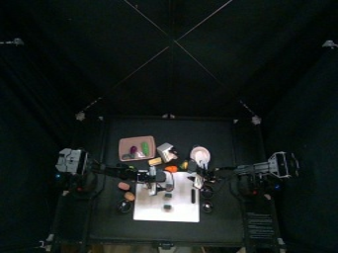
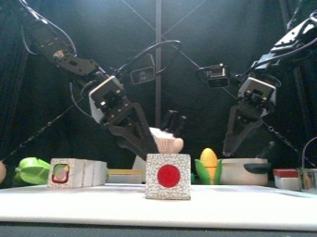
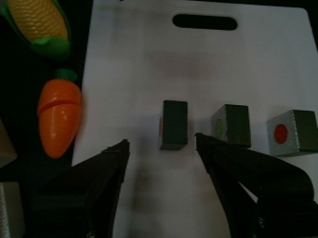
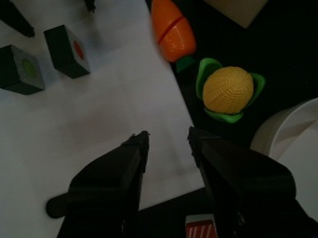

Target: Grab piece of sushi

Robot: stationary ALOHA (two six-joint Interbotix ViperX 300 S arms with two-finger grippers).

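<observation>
**Left jaws wide over the sushi row, nothing gripped**

Left gripper [image 3: 162, 163] hangs over the white cutting board [image 3: 137, 84] w/ jaws spread wide apart, empty. Directly past the gap betw. them stands a dark sushi piece [image 3: 176, 125], upright on the board, not touched by either jaw. Beside it, in a row on the same board: a second sushi piece [image 3: 231, 127] w/ a green centre, then a third sushi piece [image 3: 292, 132] w/ a red centre. All three stand apart from each other.

Off the board edge on the black tabletop [image 3: 19, 102]: a toy carrot [image 3: 58, 115] just beside the board, and a toy corn cob [image 3: 40, 20] farther along the same side.

Right gripper [image 4: 168, 153] hovers over the board's other end, jaws apart by a narrow gap, holding nothing. Near it, off the board: a yellow corn in green husk [image 4: 229, 89].

Front view: one sushi block w/ red centre [image 2: 169, 176] stands near and central, a white box w/ red mark [image 2: 77, 172] to its left, both arms hanging behind.
</observation>
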